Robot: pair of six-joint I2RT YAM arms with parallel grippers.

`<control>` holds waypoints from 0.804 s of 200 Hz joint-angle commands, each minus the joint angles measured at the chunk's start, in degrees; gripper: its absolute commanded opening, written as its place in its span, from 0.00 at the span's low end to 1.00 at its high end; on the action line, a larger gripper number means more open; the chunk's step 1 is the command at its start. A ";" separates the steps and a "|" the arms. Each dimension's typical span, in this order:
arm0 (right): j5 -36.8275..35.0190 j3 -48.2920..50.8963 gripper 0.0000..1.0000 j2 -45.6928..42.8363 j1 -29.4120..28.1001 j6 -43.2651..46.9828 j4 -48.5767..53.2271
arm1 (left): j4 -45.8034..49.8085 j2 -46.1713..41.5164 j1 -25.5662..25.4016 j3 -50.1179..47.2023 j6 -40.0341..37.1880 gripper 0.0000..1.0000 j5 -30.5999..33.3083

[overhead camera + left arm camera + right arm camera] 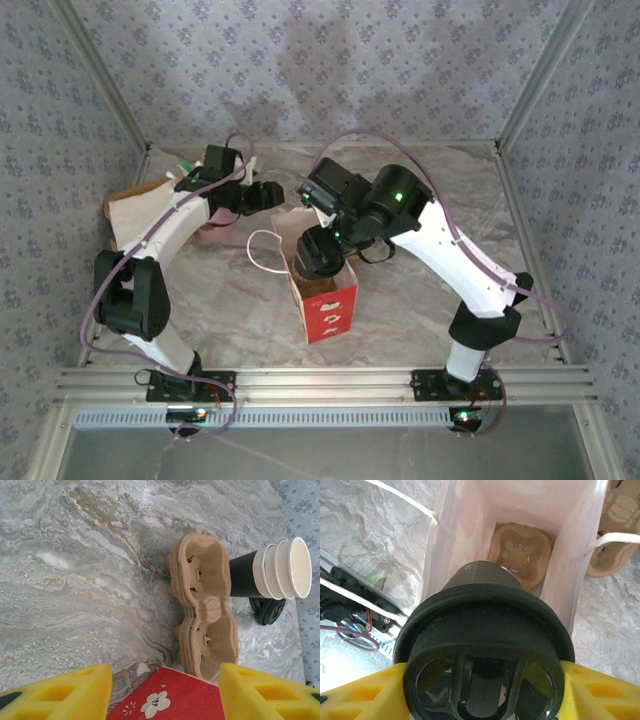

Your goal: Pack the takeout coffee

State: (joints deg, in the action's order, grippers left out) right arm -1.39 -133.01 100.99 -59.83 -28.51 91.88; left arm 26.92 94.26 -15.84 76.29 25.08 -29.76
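Note:
The takeout coffee (480,630), a black paper cup with its black lid on, hangs over the open mouth of the red paper bag (330,305), base pointing down into it. My right gripper (482,690) is shut on the cup, a yellow finger (365,695) pressing each side of the lid. From above, the right gripper (322,250) and cup sit at the bag's top. Inside the bag (455,540) a brown cup carrier (520,555) lies at the bottom. My left gripper (165,690) is open just behind the bag, whose red flowered face (170,700) shows between its fingers.
A stack of brown cardboard carriers (205,605) lies on the marble table (75,555) behind the bag. Beside it lie nested cups, one black and several white (275,570), and spare black lids (270,611). The bag's white handle (262,250) loops out to the left. Patterned walls enclose the table.

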 commanded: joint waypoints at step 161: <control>-1.06 5.62 0.63 3.58 -2.04 -0.99 11.00 | -3.25 -0.75 0.28 -3.47 -0.03 0.58 -1.73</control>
State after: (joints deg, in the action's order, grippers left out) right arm -2.20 -128.05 103.37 -61.39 -29.12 91.88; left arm 24.95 94.24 -15.84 72.69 25.10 -30.26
